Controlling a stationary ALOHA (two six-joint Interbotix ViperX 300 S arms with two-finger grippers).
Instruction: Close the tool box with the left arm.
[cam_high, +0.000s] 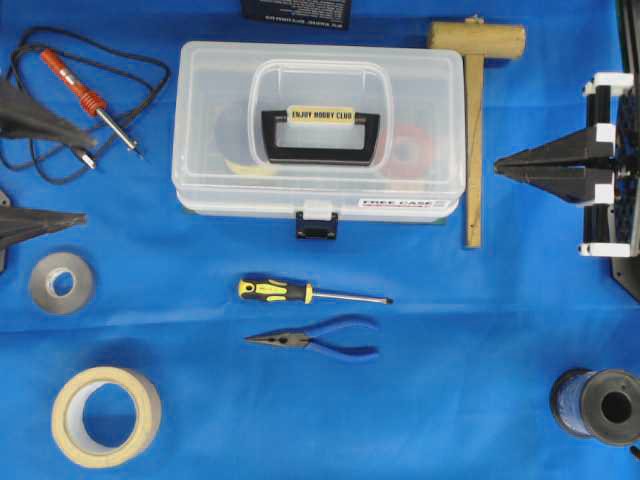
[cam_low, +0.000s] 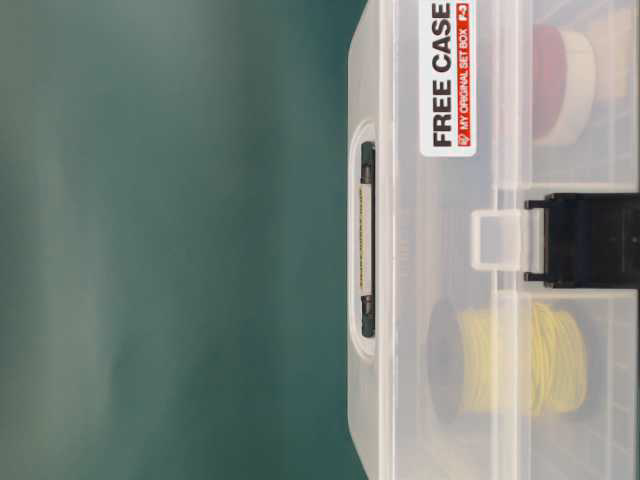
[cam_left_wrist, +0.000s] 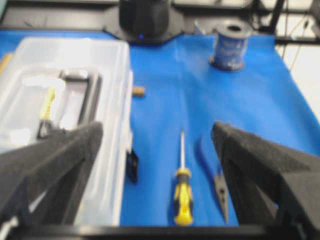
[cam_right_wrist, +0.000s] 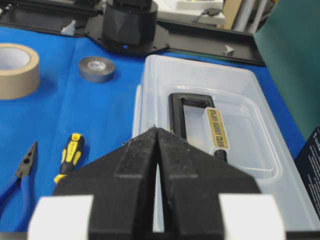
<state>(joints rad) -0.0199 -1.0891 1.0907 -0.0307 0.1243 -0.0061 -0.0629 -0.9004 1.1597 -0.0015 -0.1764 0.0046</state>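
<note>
Overhead: you've got the tool box (cam_high: 318, 130) at top centre of the blue surface (cam_high: 450, 380), lid down on the base, black handle (cam_high: 320, 137) on top, black front latch (cam_high: 316, 224) hanging at the near edge. Left gripper (cam_high: 84, 178) sits at the view's left edge, fingers spread wide, holding nothing, well apart from the box. Right gripper (cam_high: 498, 167) at the right edge, fingers pressed together, empty, near the wooden mallet (cam_high: 474, 120). Soldering iron (cam_high: 88, 98) w/ cord upper left. Grey tape roll (cam_high: 61, 283) and masking tape (cam_high: 105, 415) lower left. Screwdriver (cam_high: 310, 292) and blue pliers (cam_high: 315, 340) lie in front of the box; wire spool (cam_high: 597, 407) lower right.

Table-level: pic is turned sideways. Box front fills its right half: FREE CASE label (cam_low: 447, 75), latch (cam_low: 585, 240), yellow wire spool (cam_low: 510, 360) inside.

Left wrist: blurry. Gripper (cam_left_wrist: 157, 137) wide open, box (cam_left_wrist: 65, 110) to its left, screwdriver (cam_left_wrist: 182, 192) between the fingers' lines.

Right wrist: gripper (cam_right_wrist: 157, 131) closed tip to tip, nothing in it, box (cam_right_wrist: 215, 135) just beyond, lid flat.
</note>
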